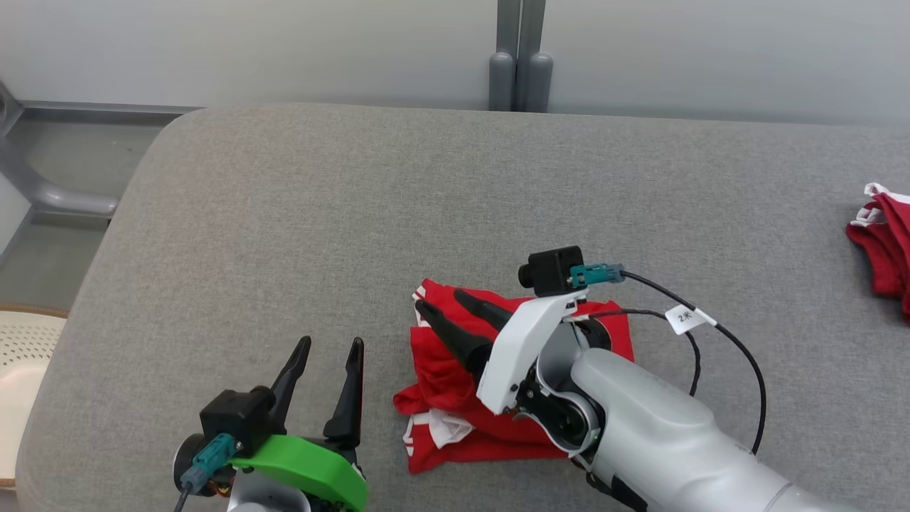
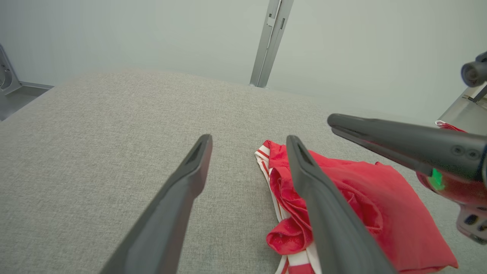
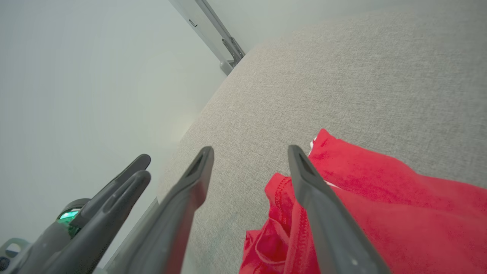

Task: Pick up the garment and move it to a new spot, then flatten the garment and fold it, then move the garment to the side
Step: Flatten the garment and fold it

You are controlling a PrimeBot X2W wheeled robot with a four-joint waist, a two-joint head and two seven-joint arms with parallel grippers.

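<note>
Garment, second garment, left gripper, right gripper

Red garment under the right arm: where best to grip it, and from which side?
Probably the raised fold at the left edge of the garment, from above on the left: it stands off the grey surface, clear of the right arm, with the open left gripper beside it.

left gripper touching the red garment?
Apart. In the head view, a strip of grey cushion shows between the open left gripper and the near edge of the red garment.
</note>
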